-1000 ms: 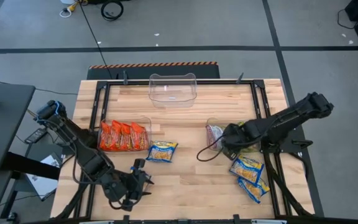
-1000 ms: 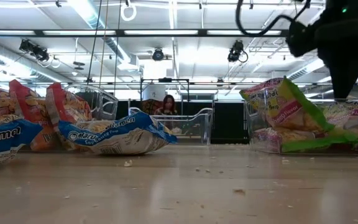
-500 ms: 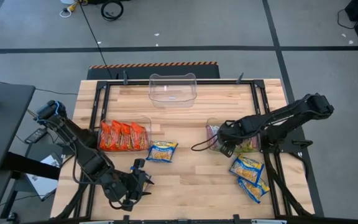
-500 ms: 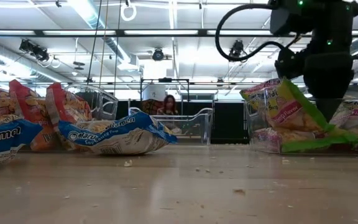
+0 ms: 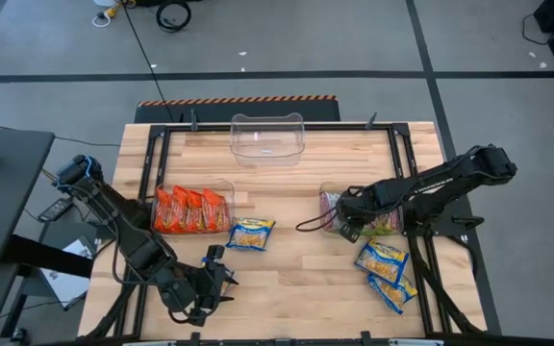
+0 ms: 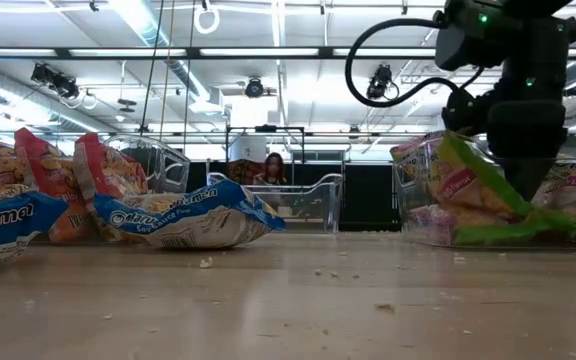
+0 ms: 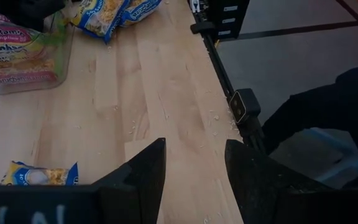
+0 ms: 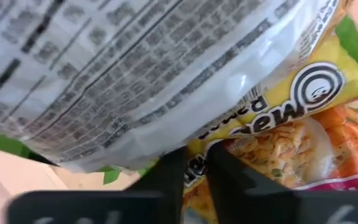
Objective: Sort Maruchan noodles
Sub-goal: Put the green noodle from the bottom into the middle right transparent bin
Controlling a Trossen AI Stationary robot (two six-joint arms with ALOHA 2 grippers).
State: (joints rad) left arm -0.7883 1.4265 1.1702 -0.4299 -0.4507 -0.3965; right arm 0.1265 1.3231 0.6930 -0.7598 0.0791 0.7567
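The Maruchan noodles are sorted in part. Orange-red packets [image 5: 190,210] stand on edge in a clear bin at the left. Green-and-pink packets [image 6: 463,180] fill a clear bin [image 5: 327,198] at the right. One blue-and-yellow packet [image 5: 251,233] lies flat on the table between the bins, and two more [image 5: 385,261] lie near the right edge. My right gripper [image 5: 346,219] reaches down into the right bin with its fingers nearly shut. My left gripper [image 5: 210,279] is open and waits above the table's near edge. My right gripper [image 8: 196,171] comes from above into the right bin. Its fingertips [image 8: 169,177] rest against a yellow-and-green packet [image 8: 272,93], with a silver-white packet back [image 8: 104,68] right beside them. Whether a packet edge is pinched between the fingers, I cannot tell.
A clear bin with nothing in it [image 5: 267,136] stands at the far edge. A black frame rail [image 7: 219,59] runs along the table's sides. Crumbs dot the bare wood [image 6: 298,300] in the middle. A person [image 6: 270,168] sits in the room beyond.
My right gripper has moved a little toward the table's left, over the right bin, and has come down into it. The green packet that stood tilted in the bin now has its upper end tipped lower.
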